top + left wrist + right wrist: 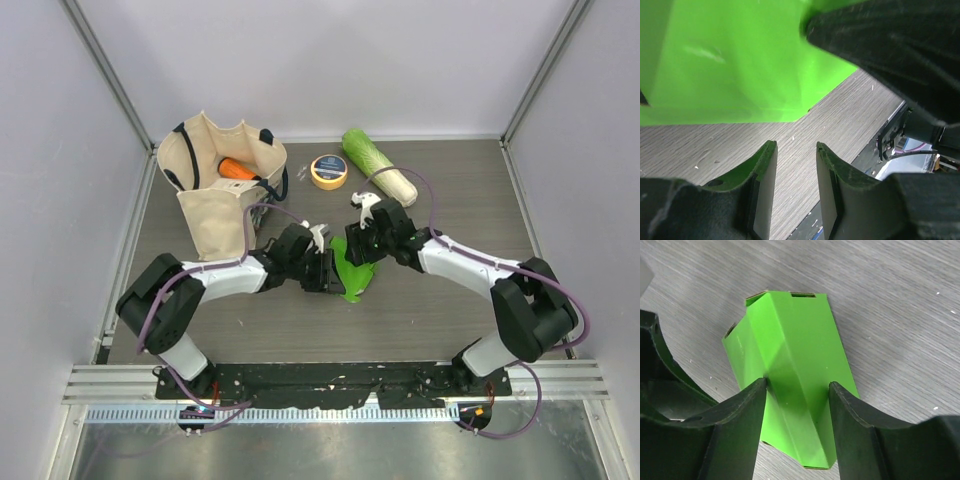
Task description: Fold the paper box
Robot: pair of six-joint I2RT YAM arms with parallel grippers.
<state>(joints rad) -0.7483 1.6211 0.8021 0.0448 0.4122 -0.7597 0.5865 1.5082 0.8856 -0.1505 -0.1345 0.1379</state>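
Observation:
The paper box, bright green creased card, lies half-folded in the middle of the table between my two grippers. In the right wrist view the paper box has a raised ridge down its middle. My right gripper stands open astride that ridge, both fingertips resting against the card. My right gripper is over the box's far end. My left gripper is open with only bare table between its fingers. The paper box sits just beyond its tips. My left gripper is at the box's left side.
A cream tote bag holding an orange object stands at the back left. A roll of yellow tape and a pale-green cabbage lie behind the grippers. The right arm's black body fills the left wrist view's upper right.

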